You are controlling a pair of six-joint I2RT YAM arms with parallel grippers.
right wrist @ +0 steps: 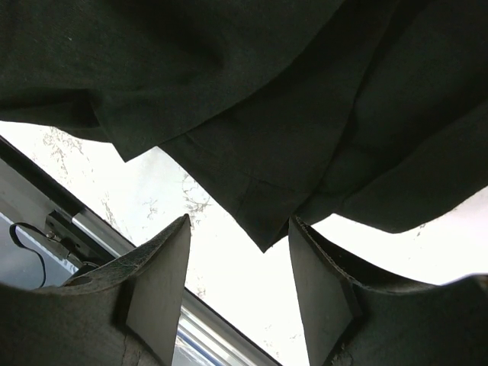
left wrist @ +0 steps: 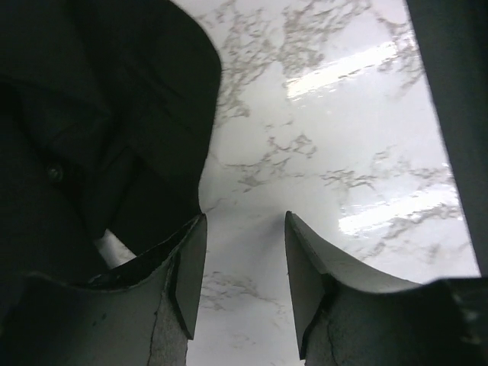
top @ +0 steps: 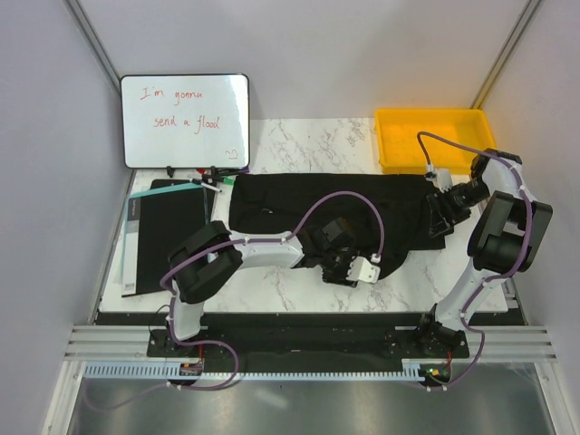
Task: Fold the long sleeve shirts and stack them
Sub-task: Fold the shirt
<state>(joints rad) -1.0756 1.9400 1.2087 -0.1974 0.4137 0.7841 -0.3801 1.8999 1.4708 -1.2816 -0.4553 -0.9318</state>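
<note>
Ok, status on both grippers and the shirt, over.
Left gripper open, empty. Right gripper open, at shirt edge. Shirt spread out on table. Black board left of it.

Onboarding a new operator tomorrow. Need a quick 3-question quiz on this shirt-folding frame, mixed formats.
1. True or false: the left gripper is shut on the black shirt.
2. Where on the table does the yellow bin sit? A) far right corner B) far left corner C) near edge, middle
3. Which gripper has a shirt corner pointing toward its open gap?

Key:
1. False. It is open over bare table beside the shirt.
2. A.
3. The right gripper.
</note>
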